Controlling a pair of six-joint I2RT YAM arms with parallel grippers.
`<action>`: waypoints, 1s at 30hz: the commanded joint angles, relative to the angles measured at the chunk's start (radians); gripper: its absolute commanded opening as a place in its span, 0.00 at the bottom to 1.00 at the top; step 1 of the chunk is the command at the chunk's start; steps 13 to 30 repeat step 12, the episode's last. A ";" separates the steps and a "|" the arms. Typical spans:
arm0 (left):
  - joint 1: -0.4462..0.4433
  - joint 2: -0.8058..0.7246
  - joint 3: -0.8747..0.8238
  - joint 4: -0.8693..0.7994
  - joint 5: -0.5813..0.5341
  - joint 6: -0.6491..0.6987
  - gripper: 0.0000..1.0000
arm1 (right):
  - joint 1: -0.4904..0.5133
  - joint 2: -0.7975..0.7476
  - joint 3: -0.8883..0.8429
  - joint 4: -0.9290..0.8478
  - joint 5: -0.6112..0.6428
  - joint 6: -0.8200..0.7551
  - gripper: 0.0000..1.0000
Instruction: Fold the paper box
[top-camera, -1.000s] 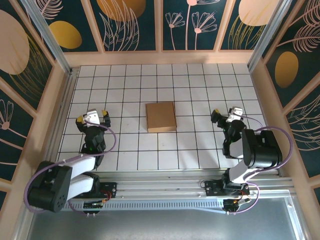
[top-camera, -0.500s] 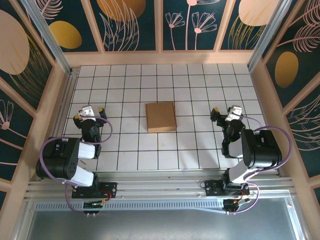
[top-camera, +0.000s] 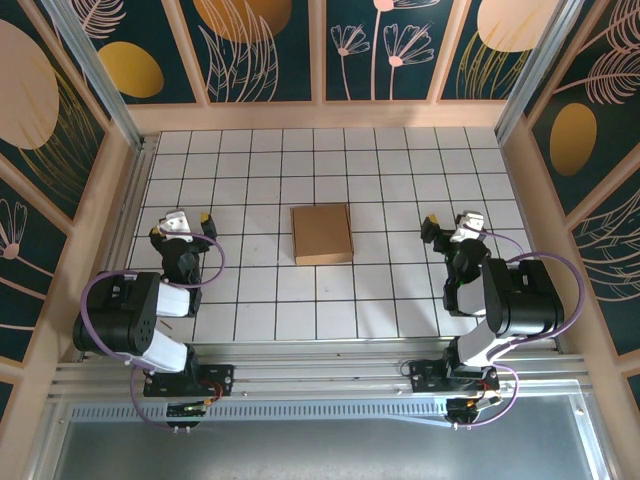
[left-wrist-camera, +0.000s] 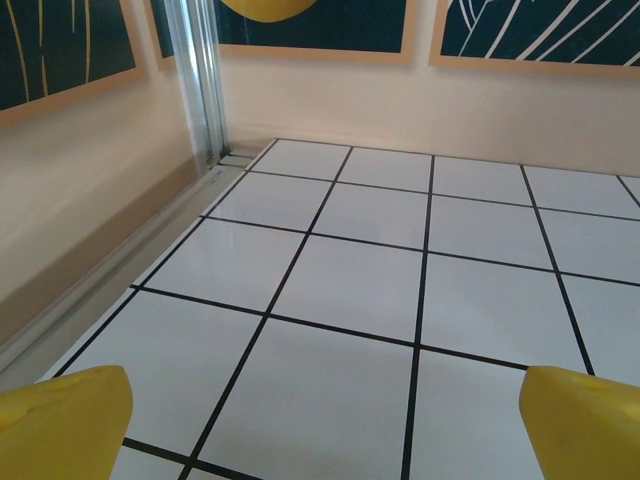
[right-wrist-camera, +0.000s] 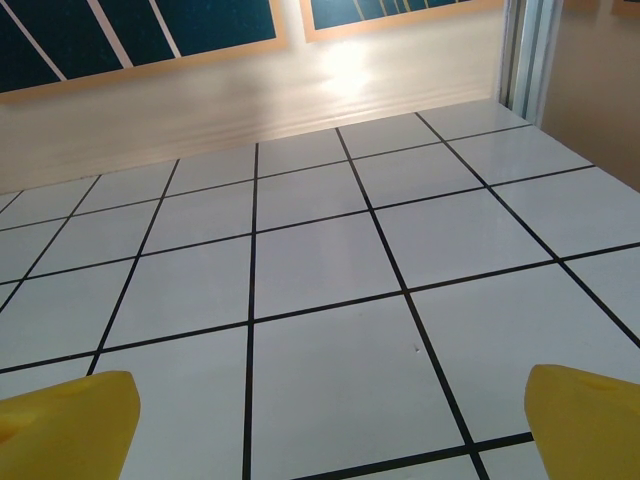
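Between left gripper (top-camera: 181, 224) and right gripper (top-camera: 452, 226), both released, lies the paper box (top-camera: 322, 234).

No words, numbers or signs can be read anywhere. The paper box (top-camera: 322, 234) is plain brown with no writing on it, and the wall panels (top-camera: 265, 50) have only drawn leaves, flowers and round shapes
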 joint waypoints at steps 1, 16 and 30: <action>0.007 0.003 0.001 0.063 0.020 -0.016 0.99 | 0.007 0.005 0.013 0.057 0.024 -0.022 0.99; 0.007 0.002 0.001 0.062 0.019 -0.017 0.99 | 0.002 0.006 -0.001 0.085 0.014 -0.014 0.99; 0.007 0.002 0.001 0.062 0.019 -0.017 0.99 | 0.002 0.006 -0.001 0.085 0.014 -0.014 0.99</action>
